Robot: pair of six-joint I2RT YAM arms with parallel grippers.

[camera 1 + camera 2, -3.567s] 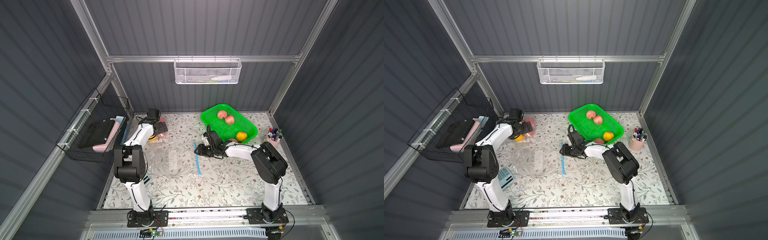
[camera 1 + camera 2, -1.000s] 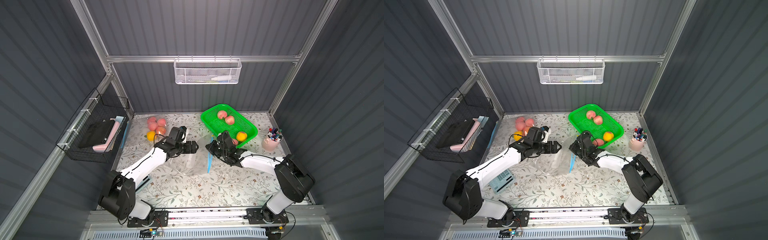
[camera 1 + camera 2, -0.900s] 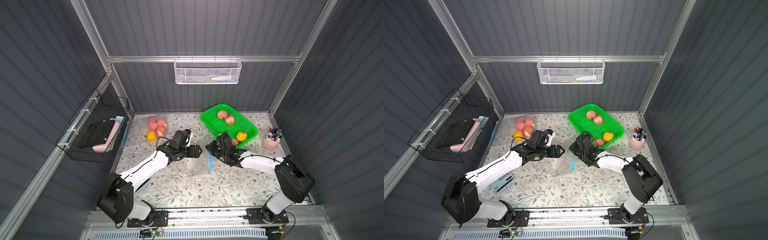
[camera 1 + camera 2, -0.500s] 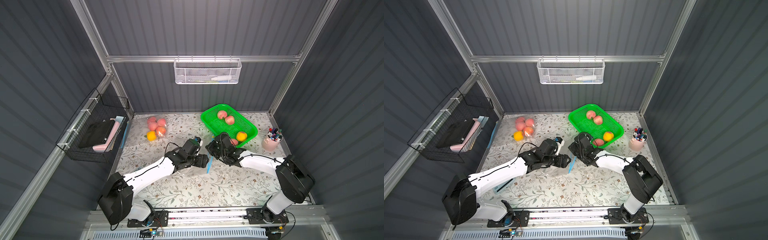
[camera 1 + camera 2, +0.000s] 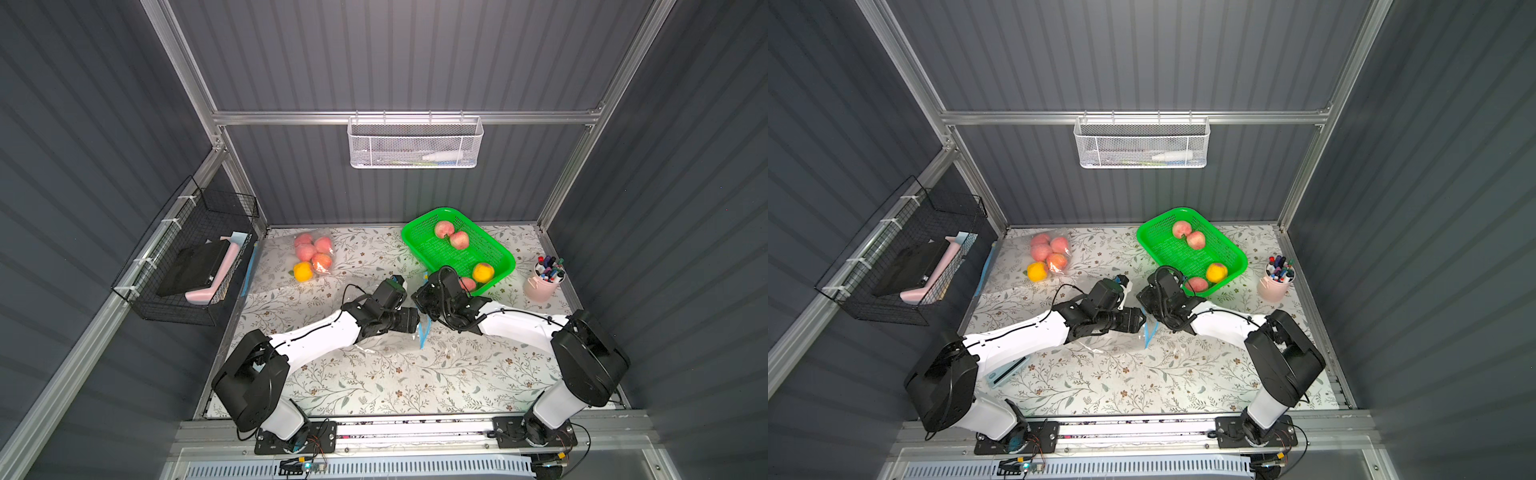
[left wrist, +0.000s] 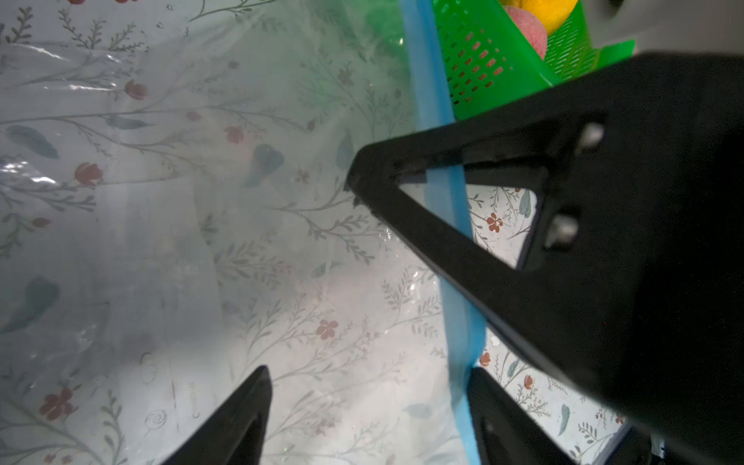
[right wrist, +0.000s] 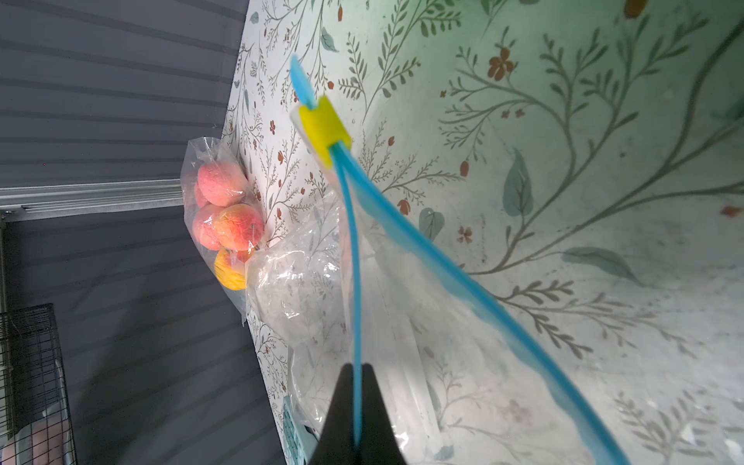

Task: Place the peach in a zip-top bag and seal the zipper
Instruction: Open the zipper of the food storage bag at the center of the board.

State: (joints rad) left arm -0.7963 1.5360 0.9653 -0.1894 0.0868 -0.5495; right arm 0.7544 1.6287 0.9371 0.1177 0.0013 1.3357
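The right hand is clamped on one blue zipper strip of the zip-top bag, holding its mouth up at the middle of the surface. One yellow slider sits at the strip's far end. The left hand has its two fingers apart beside that mouth. Three peaches lie in the green basket at 1 o'clock, the nearest peach at its 6 o'clock corner, beside one yellow fruit. At 10 o'clock a second bag holds four pink fruits, with one orange fruit touching them. One pen cup stands at 3 o'clock.
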